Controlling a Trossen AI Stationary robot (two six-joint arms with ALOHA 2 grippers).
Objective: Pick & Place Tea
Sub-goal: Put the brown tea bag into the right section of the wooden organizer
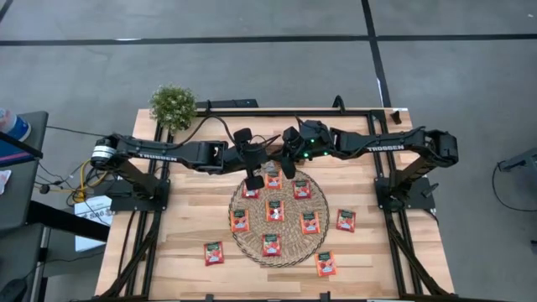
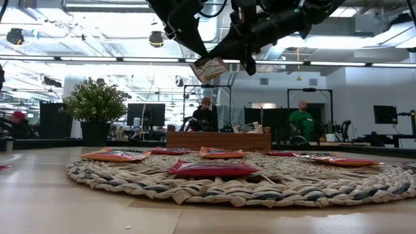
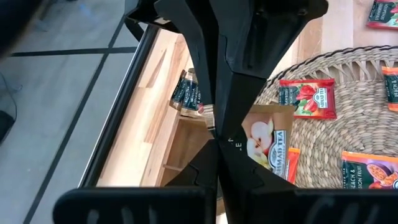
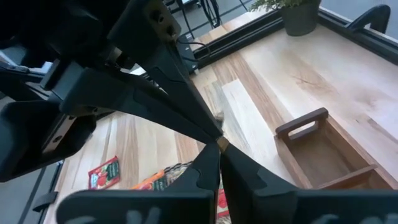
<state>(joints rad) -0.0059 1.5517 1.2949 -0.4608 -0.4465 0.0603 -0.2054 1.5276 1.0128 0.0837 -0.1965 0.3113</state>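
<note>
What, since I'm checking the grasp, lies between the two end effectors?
A pale tea sachet, in mid-air between left end effector and right end effector, in the low view.

Grey floor [image 1: 252, 63] all around, smooth concrete-looking, with dark lines crossing it like big tiles. The bench [image 1: 189, 218] is pale wood planks in a black frame. A small potted plant [image 1: 173, 105] sits at its back left corner; from table height it shows as a bushy green thing in a dark pot [image 2: 95, 107]. Behind that the room is a big open office: white ceiling with long strip lights [image 2: 97, 60], a round black lamp [image 2: 156, 39] hanging down, rows of dark monitors [image 2: 142, 114] and desks. 3 people are back there, 1 in dark clothes [image 2: 205, 114], 1 in a green shirt [image 2: 301, 120], 1 with something red on. A blue thing [image 1: 13, 126] sits on a side table at far left.
</note>
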